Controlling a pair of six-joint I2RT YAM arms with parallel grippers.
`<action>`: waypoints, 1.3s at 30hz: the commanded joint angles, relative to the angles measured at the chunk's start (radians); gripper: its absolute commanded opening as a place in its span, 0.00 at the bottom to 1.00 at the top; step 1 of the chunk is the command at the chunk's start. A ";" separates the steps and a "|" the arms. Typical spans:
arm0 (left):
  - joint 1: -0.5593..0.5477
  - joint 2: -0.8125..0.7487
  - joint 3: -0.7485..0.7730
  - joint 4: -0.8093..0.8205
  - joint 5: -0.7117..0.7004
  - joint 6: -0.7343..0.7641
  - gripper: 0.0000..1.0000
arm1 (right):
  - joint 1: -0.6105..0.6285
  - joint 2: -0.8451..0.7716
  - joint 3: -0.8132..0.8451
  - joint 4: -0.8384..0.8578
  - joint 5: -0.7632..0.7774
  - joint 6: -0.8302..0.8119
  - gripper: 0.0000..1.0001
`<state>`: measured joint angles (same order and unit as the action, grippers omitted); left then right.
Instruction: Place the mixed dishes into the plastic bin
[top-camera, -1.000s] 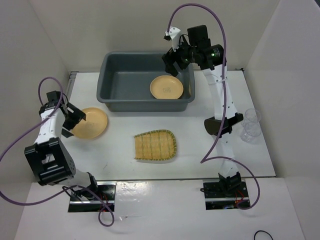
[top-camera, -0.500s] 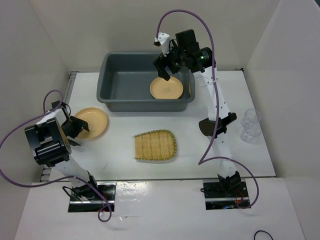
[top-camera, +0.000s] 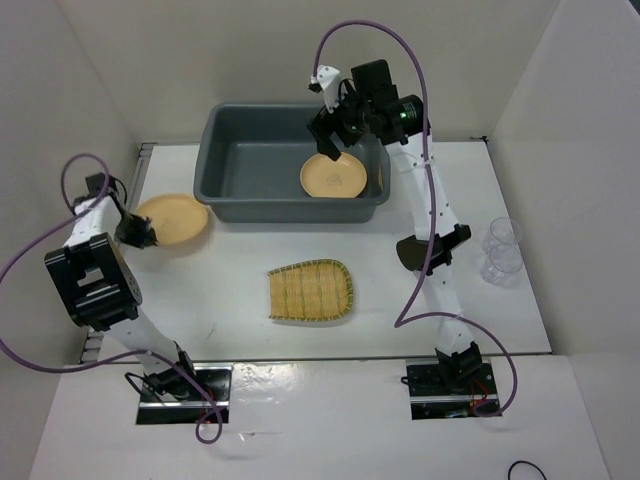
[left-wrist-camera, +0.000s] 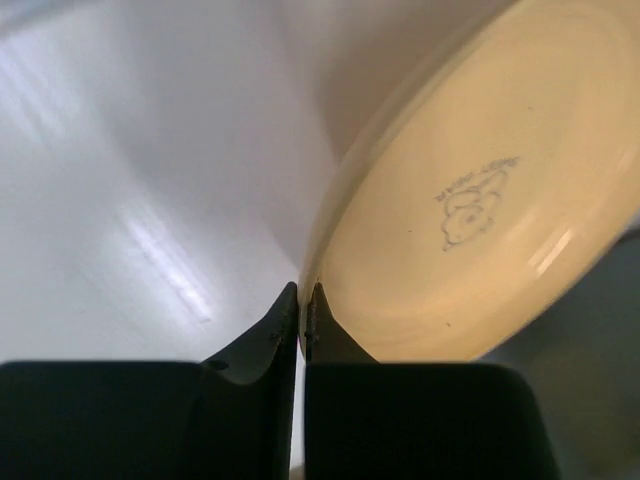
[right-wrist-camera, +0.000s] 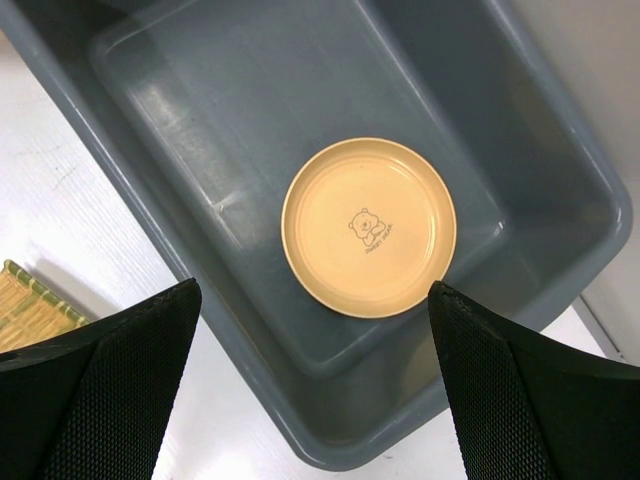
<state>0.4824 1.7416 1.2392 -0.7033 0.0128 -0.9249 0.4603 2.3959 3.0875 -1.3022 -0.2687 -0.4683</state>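
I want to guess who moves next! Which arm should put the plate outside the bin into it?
Left. The left gripper is shut on the rim of the outside plate, beside the grey bin. The right gripper hangs open above the bin, over the other plate already inside.

You face two plates: a yellow plate (top-camera: 334, 177) at twelve o'clock, a second yellow plate (top-camera: 175, 219) at nine. Also counted: one woven tray (top-camera: 311, 291) near six, two clear cups (top-camera: 505, 233) (top-camera: 502, 262) at three, one grey bin (top-camera: 225, 150) at twelve.
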 joint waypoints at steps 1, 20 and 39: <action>0.001 -0.071 0.225 -0.041 -0.111 -0.153 0.00 | -0.011 -0.024 0.050 0.023 0.003 0.013 0.98; -0.440 0.284 1.050 0.043 0.141 -0.066 0.00 | -0.029 -0.150 0.050 0.121 0.197 0.097 0.98; -0.748 1.059 1.840 -0.288 0.240 0.023 0.00 | -0.136 -0.205 0.050 0.121 0.229 0.125 0.98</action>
<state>-0.2764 2.7953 3.0570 -1.0012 0.2600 -0.9195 0.3481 2.2345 3.1100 -1.2007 -0.0208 -0.3557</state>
